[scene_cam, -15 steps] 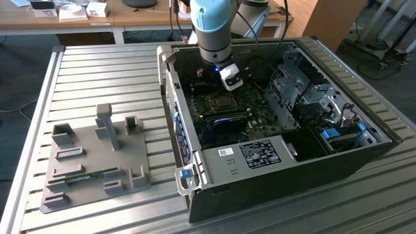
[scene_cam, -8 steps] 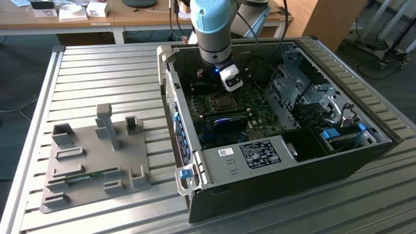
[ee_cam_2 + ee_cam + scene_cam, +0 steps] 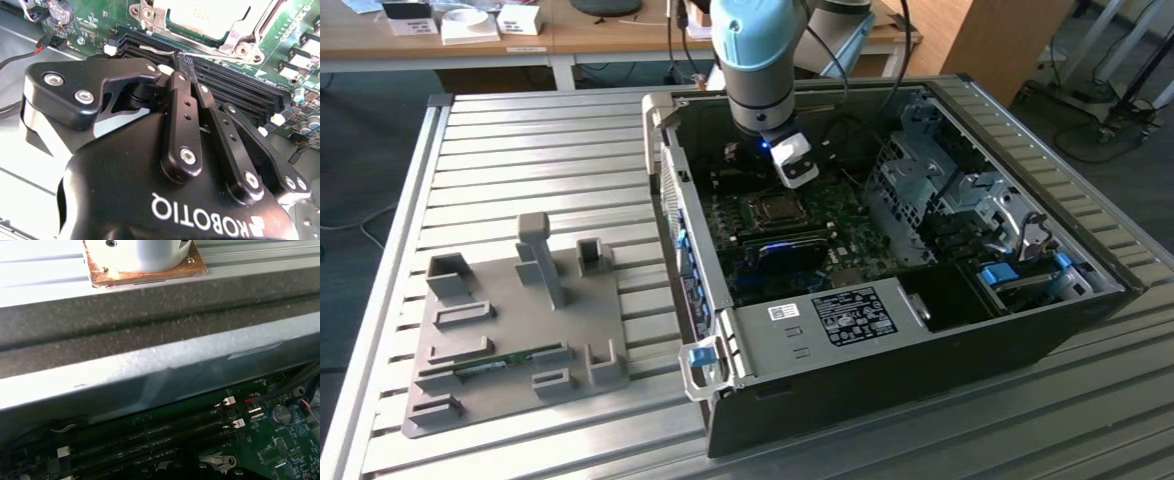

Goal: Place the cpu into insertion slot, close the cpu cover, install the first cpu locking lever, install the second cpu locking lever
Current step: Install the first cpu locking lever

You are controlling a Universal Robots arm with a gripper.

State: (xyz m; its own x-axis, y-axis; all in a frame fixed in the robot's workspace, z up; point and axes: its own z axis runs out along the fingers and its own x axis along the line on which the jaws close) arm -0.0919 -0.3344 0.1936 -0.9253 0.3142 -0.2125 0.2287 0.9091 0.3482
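In the second wrist view the silvery cpu (image 3: 210, 12) lies in the insertion slot, whose dark socket is hidden beneath it. The cpu cover (image 3: 242, 42) lies flat around the chip as a metal frame. A thin silvery locking lever (image 3: 152, 48) runs along the slot's edge beside the black memory slots (image 3: 235, 82). My gripper (image 3: 183, 61) is shut, with its black fingertips together right at the lever's end; I cannot tell whether they touch it. In the exterior view the gripper (image 3: 795, 172) hangs inside the open computer case just above the insertion slot (image 3: 774, 210).
The black case (image 3: 881, 370) lies open on a slatted metal table (image 3: 534, 150). A drive cage (image 3: 921, 190) and cables crowd the exterior view's right of the board. A grey fixture plate (image 3: 507, 320) sits on the table at the exterior view's left. The case wall (image 3: 150, 370) looms close.
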